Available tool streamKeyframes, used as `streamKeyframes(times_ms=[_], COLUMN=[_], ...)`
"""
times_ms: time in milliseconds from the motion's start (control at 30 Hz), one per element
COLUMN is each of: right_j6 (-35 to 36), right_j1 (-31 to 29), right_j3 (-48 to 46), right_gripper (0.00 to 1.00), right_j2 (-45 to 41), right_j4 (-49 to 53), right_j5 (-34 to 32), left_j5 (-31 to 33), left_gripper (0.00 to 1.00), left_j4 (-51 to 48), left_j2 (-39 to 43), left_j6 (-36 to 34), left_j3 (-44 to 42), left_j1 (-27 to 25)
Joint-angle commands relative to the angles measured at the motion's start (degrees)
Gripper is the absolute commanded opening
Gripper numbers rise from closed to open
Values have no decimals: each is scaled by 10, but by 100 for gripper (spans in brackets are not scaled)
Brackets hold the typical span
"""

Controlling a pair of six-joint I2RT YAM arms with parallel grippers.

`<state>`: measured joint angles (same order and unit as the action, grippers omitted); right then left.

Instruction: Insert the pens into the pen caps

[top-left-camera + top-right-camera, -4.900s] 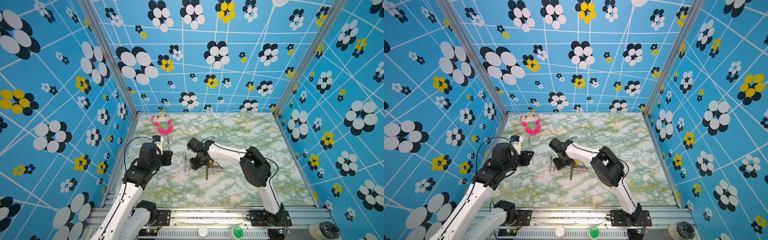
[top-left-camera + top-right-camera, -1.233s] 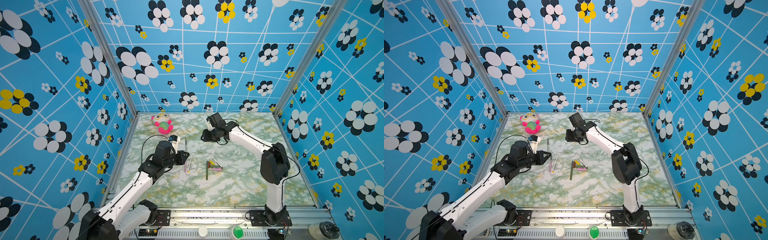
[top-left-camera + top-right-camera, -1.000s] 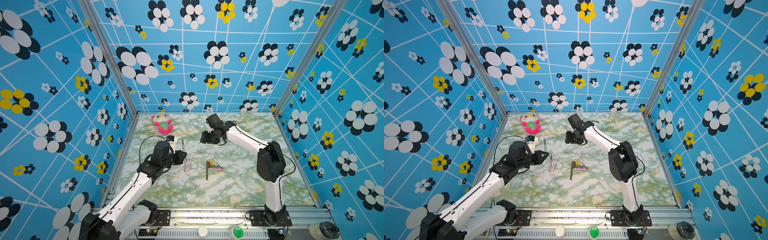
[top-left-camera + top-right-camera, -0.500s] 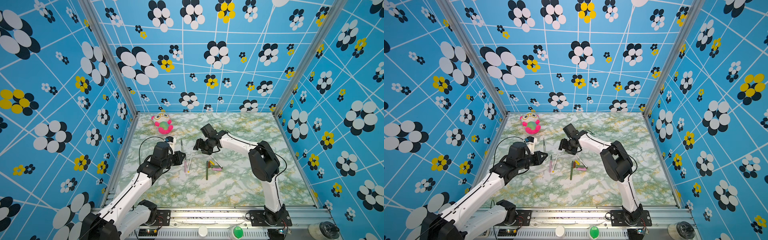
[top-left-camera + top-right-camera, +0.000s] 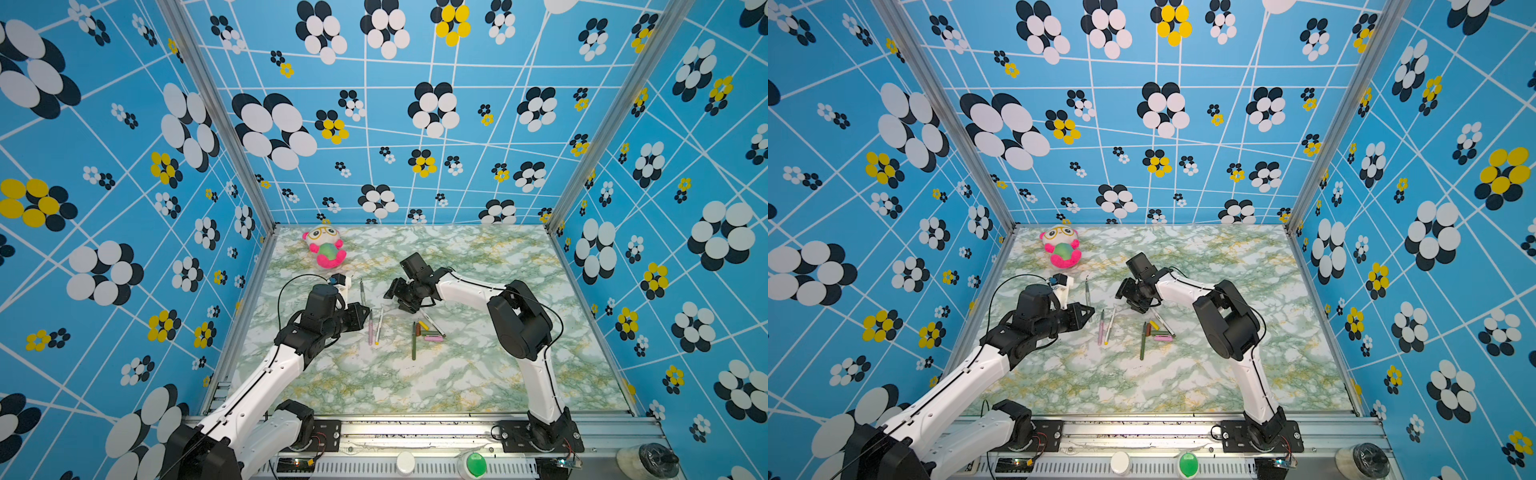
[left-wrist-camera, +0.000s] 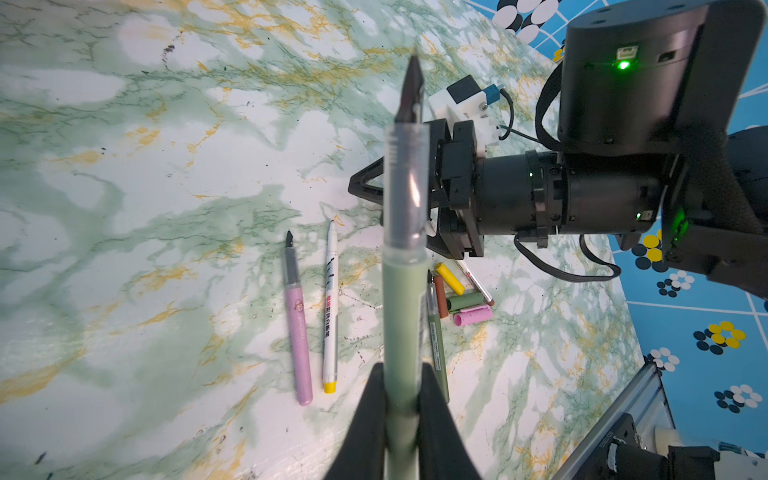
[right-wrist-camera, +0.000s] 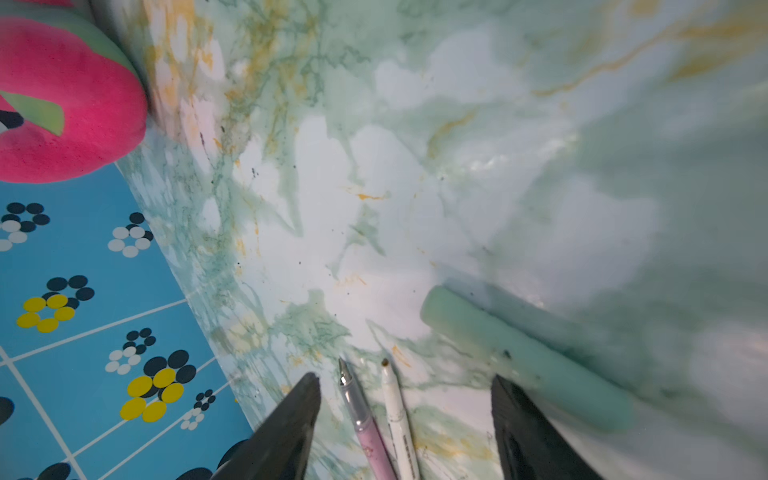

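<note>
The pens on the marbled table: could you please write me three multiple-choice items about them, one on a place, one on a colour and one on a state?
1. Where does the pink pen lie?
A. upright in a cup
B. flat on the table, beside the white pen
C. hanging off the front rail

2. What colour is the body of the held pen in the jaws of the left gripper?
A. pale green
B. yellow
C. pink

3. How do the jaws of the right gripper stand?
A. shut on a cap
B. shut on a pen
C. open, holding nothing

Key: 1 B, the two lie side by side in the left wrist view; 2 A, its body shows pale green between the shut jaws; 3 C, the right wrist view shows them wide apart, with the pale green cap lying on the table by them.
</note>
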<state>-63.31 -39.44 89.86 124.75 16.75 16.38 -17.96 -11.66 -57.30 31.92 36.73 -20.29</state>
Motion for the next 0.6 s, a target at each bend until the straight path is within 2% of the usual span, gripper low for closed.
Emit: streamKeyframes(times_ms=[0, 567], right_j6=[-15, -4], right_j1=[12, 45], right_j3=[0, -70], right_gripper=[68, 68], right_j2=[26, 3], right_j4=[15, 4], right_j5=[-27, -33], left_j5=[2, -7], left_gripper=[0, 0], left_j4=[4, 12], left_j2=[-2, -29], left_j6=[-10, -15], left_j3=[-6, 5], left_j1=[6, 10])
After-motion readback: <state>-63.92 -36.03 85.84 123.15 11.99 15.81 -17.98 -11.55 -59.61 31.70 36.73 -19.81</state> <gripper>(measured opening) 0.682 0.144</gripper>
